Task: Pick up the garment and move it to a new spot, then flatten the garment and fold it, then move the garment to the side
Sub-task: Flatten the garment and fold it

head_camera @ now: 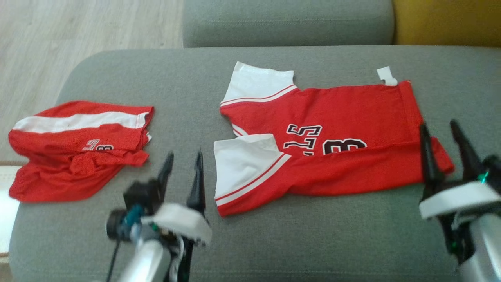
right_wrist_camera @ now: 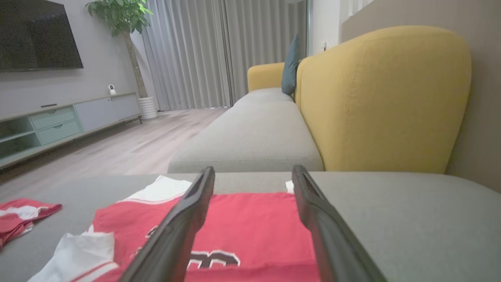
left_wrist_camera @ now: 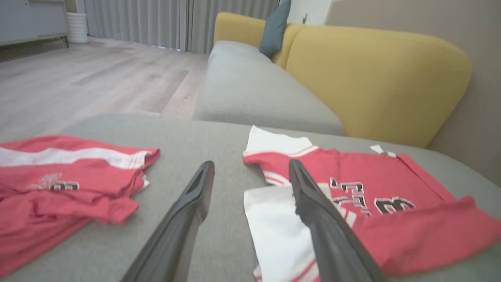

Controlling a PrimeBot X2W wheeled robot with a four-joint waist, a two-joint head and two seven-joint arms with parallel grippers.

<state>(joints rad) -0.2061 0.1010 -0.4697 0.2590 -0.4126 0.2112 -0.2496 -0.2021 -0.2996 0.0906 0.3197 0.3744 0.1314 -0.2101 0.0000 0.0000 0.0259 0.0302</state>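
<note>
The garment, a red jersey (head_camera: pixel 325 137) with white sleeves and black numbers, lies flat on the grey seat cushion (head_camera: pixel 274 243), sleeves toward the left. Its near long edge is folded over and covers part of the print. My left gripper (head_camera: pixel 184 156) hovers open just left of the near white sleeve, holding nothing. The left wrist view has the left gripper (left_wrist_camera: pixel 250 164) with that jersey (left_wrist_camera: pixel 391 188) to its right. My right gripper (head_camera: pixel 438 126) is open over the jersey's right hem. In the right wrist view its spread fingers (right_wrist_camera: pixel 252 169) frame the red cloth (right_wrist_camera: pixel 250 223).
Crumpled red shorts (head_camera: pixel 78 145) with a white band lie at the cushion's left end, also seen as red shorts (left_wrist_camera: pixel 58 184). A second grey seat (head_camera: pixel 285 21) lies beyond, a yellow backrest (head_camera: pixel 446 21) at the far right, wooden floor (head_camera: pixel 58 39) at the left.
</note>
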